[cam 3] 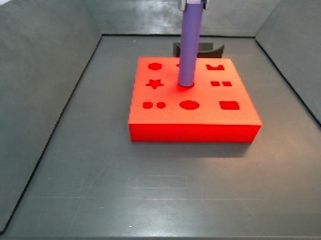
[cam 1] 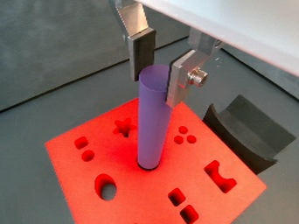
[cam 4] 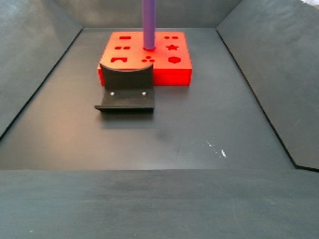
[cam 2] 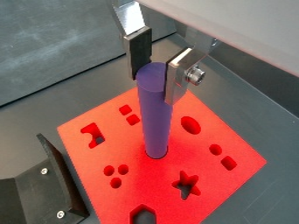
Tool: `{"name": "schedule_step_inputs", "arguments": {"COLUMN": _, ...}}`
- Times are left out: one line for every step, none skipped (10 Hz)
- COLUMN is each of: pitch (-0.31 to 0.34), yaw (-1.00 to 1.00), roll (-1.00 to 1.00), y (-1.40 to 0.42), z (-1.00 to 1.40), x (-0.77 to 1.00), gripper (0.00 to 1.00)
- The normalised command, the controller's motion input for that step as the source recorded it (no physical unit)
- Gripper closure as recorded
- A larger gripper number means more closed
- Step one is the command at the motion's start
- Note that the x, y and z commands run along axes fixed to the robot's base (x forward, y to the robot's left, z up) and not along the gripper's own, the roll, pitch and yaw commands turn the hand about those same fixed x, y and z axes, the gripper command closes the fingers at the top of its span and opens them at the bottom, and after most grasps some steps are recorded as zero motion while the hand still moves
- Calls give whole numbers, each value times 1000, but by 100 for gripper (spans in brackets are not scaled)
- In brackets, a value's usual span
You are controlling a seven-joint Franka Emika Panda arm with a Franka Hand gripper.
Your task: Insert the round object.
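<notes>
A purple cylinder (cam 1: 152, 122) stands upright with its lower end in a round hole near the middle of the red block (cam 1: 140, 199). It shows the same way in the other wrist view (cam 2: 156, 122). My gripper (cam 1: 159, 80) is at the cylinder's top, with a dark pad on one side and a silver plate on the other, and it is shut on it (cam 2: 156, 77). In both side views the cylinder (cam 3: 191, 47) (cam 4: 148, 23) rises out of the block (cam 3: 189, 131) (cam 4: 174, 77), past the frame's top in one and to just below it in the other. The gripper is out of frame in one, and only its lower end shows in the other.
The red block carries several other cut-outs: star, squares, ovals, small circles. The dark fixture (cam 1: 251, 131) (cam 2: 41, 188) stands against one side of the block (cam 3: 216, 49) (cam 4: 125, 96). Grey sloping walls enclose the dark floor.
</notes>
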Motion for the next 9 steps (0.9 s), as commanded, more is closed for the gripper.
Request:
{"name": "schedule_step_inputs", "arguments": {"pitch": 26, "yaw": 166, "roll": 206, "y": -109, "z": 0, "x": 260, "gripper": 100}}
{"name": "schedule_step_inputs", "arguments": {"pitch": 39, "yaw": 206, "roll": 194, "y": -100, "z": 0, "x": 334, "gripper": 100}}
{"name": "schedule_step_inputs", "arguments": {"pitch": 26, "yaw": 123, "roll": 161, "y": -66, "z": -26, "x": 140, "gripper": 100}}
{"name": "schedule_step_inputs", "arguments": {"pitch": 14, "yaw": 9, "roll": 143, "y": -63, "z": -43, "x": 0, "gripper": 100}}
{"name": "schedule_step_inputs", "arguments": {"pitch": 1, "yaw": 0, "roll": 51, "y": 0, "z": 0, "x": -49, "gripper": 100}}
{"name": "schedule_step_inputs", "arguments": {"pitch": 0, "yaw": 0, "roll": 0, "y": 23, "z": 0, "x": -197, "gripper": 100}}
{"name": "schedule_step_inputs", "arguments": {"pitch": 0, "yaw": 0, "roll": -10, "y": 0, "z": 0, "x": -131, "gripper": 100}}
{"name": "schedule_step_inputs", "arguments": {"pitch": 0, "yaw": 0, "roll": -1, "y": 0, "z": 0, "x": -17, "gripper": 100}}
{"name": "schedule_step_inputs", "arguments": {"pitch": 0, "yaw": 0, "roll": 0, "y": -34, "z": 0, "x": 0, "gripper": 100}}
